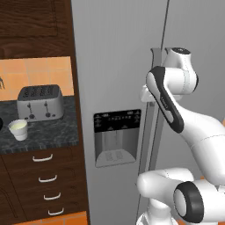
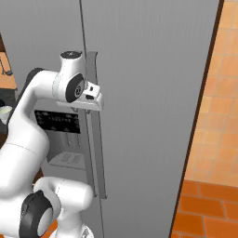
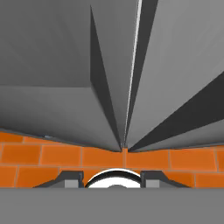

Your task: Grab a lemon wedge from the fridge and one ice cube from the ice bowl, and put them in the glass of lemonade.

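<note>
The fridge (image 1: 118, 66) stands with both light-grey doors shut, so the lemon wedge is hidden. Its long handles (image 1: 154, 118) run down beside the door seam, with the black dispenser recess (image 1: 117, 137) to their left. My gripper (image 3: 111, 181) is held close against the handles at about chest height, and the hand (image 2: 91, 98) shows beside them. It points down along the door fronts. The fingertips (image 3: 68, 178) stand apart with nothing between them. The glass of lemonade (image 1: 18, 129) sits on the dark counter (image 1: 52, 132) left of the fridge. The ice bowl is out of view.
A silver toaster (image 1: 39, 103) stands behind the glass. Dark wood drawers (image 1: 46, 180) sit under the counter, with a wood cabinet (image 1: 30, 22) above. An orange tiled wall (image 2: 223, 93) borders the fridge's right side, and orange floor tiles (image 3: 52, 155) lie below.
</note>
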Robot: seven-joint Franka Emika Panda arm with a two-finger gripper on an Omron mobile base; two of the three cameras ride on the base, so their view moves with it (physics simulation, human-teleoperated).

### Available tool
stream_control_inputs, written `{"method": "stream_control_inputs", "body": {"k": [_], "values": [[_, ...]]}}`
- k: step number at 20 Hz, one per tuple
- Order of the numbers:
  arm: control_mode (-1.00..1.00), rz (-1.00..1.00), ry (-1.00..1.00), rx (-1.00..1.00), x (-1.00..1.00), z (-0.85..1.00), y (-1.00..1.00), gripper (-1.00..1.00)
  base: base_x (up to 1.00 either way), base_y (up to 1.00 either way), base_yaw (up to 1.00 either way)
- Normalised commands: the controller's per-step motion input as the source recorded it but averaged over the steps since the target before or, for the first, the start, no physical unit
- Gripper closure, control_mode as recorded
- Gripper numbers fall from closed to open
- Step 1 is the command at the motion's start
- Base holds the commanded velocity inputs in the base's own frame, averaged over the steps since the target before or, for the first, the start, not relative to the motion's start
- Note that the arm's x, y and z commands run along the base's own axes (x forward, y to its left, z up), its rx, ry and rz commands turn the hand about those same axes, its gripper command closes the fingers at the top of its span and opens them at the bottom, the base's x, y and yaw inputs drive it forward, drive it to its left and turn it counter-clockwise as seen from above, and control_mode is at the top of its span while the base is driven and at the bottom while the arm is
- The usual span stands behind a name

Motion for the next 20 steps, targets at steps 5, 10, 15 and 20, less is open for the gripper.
{"method": "stream_control_inputs", "body": {"k": [5, 10, 15, 20], "values": [[-1.00, 0.00, 0.00, 0.00, -0.11, 0.00, -0.01, -1.00, 0.00, 0.00, 0.00], [-1.00, 0.04, 0.00, -0.08, -0.64, 0.00, 0.00, -1.00, 0.00, 0.00, 0.00], [-1.00, 0.08, 0.02, -0.06, -0.29, -0.25, -0.09, -1.00, 0.00, 0.00, 0.00], [1.00, 0.00, 0.03, 0.00, -0.02, -0.01, 0.00, -1.00, -0.04, 0.00, 0.00]]}}
